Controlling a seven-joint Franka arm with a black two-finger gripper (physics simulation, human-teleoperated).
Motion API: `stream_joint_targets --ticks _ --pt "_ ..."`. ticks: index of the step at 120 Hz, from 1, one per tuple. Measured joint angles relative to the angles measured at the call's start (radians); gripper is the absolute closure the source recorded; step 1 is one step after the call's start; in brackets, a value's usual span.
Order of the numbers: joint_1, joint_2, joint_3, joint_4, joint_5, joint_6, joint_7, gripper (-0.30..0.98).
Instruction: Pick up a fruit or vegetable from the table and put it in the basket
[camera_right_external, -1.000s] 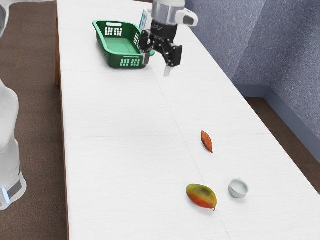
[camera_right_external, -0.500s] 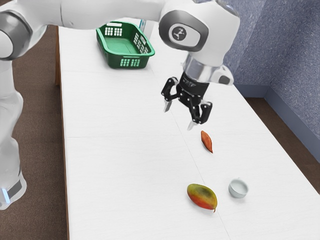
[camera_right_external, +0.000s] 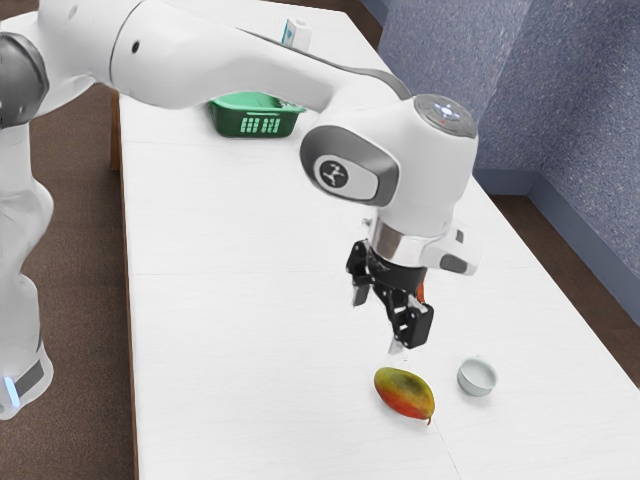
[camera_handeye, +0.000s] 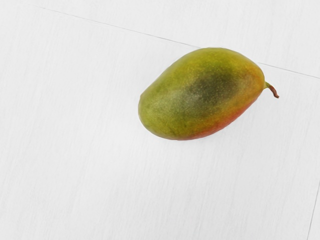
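Gripper (camera_right_external: 378, 325): has moved away from the green basket and past the slim orange-red vegetable since the earlier frames, and now hangs near the mango; the arm (camera_right_external: 220, 60) has swung along with it and now covers more of the basket.
Floor: brown, along the exterior view's left, beside the table's long edge, with the arm's pale lower column in front of it.
Table: long and white, with thin straight seams across its top (camera_right_external: 230, 350).
Green basket (camera_right_external: 252, 123): on the table toward its far end, well apart from the mango, its near wall pierced with small openings; the arm hides part of it.
Carton (camera_right_external: 296, 35): white and blue, upright, beyond the basket, seen above the arm.
Fingers (camera_right_external: 413, 325): spread wide, with a gap between them and nothing gripped.
Mango (camera_right_external: 404, 393): the fruit near the hand, lying on its side on the table, outside the basket; yellow-green with a red flank. In the wrist view its short brown stem (camera_handeye: 273, 90) sticks out at one end, and a table seam runs up to the fruit and on beyond it.
Orange-red vegetable (camera_right_external: 421, 292): behind the gripper, largely hidden by it.
Cup (camera_right_external: 477, 376): small, pale, just beside the mango and apart from it, opening upward.
Wall (camera_right_external: 560, 120): speckled blue-gray, along the exterior view's right, a plain band at its foot.
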Motion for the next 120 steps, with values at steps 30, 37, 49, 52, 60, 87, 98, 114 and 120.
stream_joint_targets --ticks 30,37,49,52,60,87,98,114,120 --pt "0.088 0.023 -0.002 -0.003 0.029 0.025 0.341 0.0" --pt "0.065 0.023 -0.002 -0.003 0.024 0.028 0.409 0.0" --pt "0.035 0.031 -0.003 -0.001 0.012 0.032 0.512 0.0" --pt "0.034 0.036 -0.003 -0.001 0.008 0.033 0.535 0.0" --pt "0.042 0.074 -0.002 0.008 0.002 0.043 0.593 0.0" --pt "0.059 0.156 -0.003 0.012 -0.007 0.119 0.753 0.0" --pt "0.061 0.163 -0.002 0.013 -0.009 0.14 0.805 0.0" --pt "0.052 0.17 -0.002 0.005 -0.033 0.169 0.867 0.0" --pt "0.051 0.172 -0.001 0.001 -0.041 0.182 0.887 0.0"
